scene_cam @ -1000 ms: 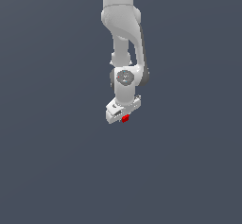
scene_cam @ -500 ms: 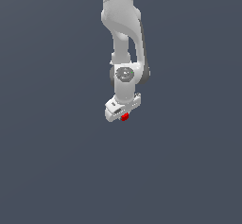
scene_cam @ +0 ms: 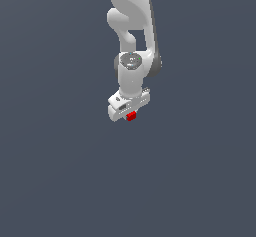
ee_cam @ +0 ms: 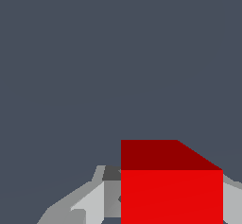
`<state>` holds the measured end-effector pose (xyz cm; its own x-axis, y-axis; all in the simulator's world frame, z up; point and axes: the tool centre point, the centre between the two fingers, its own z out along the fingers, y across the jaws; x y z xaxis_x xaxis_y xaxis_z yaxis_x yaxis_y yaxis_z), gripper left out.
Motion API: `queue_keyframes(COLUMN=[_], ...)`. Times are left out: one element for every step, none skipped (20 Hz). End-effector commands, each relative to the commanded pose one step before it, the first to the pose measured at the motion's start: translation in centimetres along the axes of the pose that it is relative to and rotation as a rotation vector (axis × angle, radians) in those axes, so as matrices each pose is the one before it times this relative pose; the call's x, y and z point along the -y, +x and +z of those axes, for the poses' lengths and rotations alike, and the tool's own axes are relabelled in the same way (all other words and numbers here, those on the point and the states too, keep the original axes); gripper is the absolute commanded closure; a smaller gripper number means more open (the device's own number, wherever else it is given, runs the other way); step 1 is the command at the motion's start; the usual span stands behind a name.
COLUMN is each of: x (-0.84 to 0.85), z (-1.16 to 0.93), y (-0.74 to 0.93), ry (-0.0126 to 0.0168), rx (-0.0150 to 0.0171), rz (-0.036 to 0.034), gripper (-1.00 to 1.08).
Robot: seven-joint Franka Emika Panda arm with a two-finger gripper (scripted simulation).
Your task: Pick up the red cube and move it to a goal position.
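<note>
The red cube (scene_cam: 131,116) is a tiny bright red block just under the white gripper (scene_cam: 130,114) in the exterior view, near the middle of the picture. In the wrist view the red cube (ee_cam: 171,185) fills the space between the two grey fingers (ee_cam: 90,204), which press on its sides. The gripper is shut on the cube. The white arm (scene_cam: 131,26) reaches down from the top of the exterior view. No goal marker shows in either view.
A plain dark grey-blue surface (scene_cam: 55,171) fills both views around the arm. No other objects or edges show.
The gripper with the red cube has risen slightly in the exterior view and the wrist has lifted with it. The grip on the cube is unchanged.
</note>
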<state>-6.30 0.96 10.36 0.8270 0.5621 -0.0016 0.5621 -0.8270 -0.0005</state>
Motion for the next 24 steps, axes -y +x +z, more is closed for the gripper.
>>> queue_keyframes(x=[-0.184,-0.07,-0.084,-0.078,-0.085,-0.085,-0.084,-0.086,-0.087,-0.088,-0.095,-0.087,-0.086,-0.085,-0.083,-0.08,-0.091,-0.074,-0.071,-0.078,-0.064,-0.06,-0.055,-0.062], z=[-2.555,-1.097,-1.14,-1.15,-1.134,-1.121,-1.114,-1.099,-1.087,-1.059,-1.035,-0.985,-0.942,-0.892,-0.836,-0.779,-0.729,-0.666,-0.611,-0.558,-0.5,-0.445,-0.391,-0.34], y=[-0.072,-0.022,-0.028,-0.022,-0.023,-0.021,-0.019,-0.016,-0.013,-0.011,-0.019,-0.006,-0.003,0.0,0.002,0.004,-0.006,0.009,0.011,0.003,0.014,0.015,0.016,0.005], ry=[-0.00066,0.00048,0.0,0.00049,0.0,0.0,0.00049,0.0,0.0,0.0,0.00044,0.0,0.0,0.0,0.0,0.0,-0.00041,0.0,0.0,-0.00042,0.0,0.0,0.0,-0.00059], rx=[-0.00091,-0.00032,0.0,-0.00037,0.0,0.0,-0.00044,0.0,0.0,0.0,-0.00053,0.0,0.0,0.0,0.0,0.0,0.00015,0.0,0.0,0.00022,0.0,0.0,0.0,0.00036], rz=[-0.00019,-0.00038,0.0,-0.00031,0.0,0.0,-0.00022,0.0,0.0,0.0,-0.00004,0.0,0.0,0.0,0.0,0.0,0.00054,0.0,0.0,0.0005,0.0,0.0,0.0,0.00069], gripper=[1.08,1.08,1.08,1.08,1.08,1.08,1.08,1.08,1.08,1.08,1.08,1.08,1.08,1.08,1.08,1.08,1.08,1.08,1.08,1.08,1.08,1.08,1.08,1.08])
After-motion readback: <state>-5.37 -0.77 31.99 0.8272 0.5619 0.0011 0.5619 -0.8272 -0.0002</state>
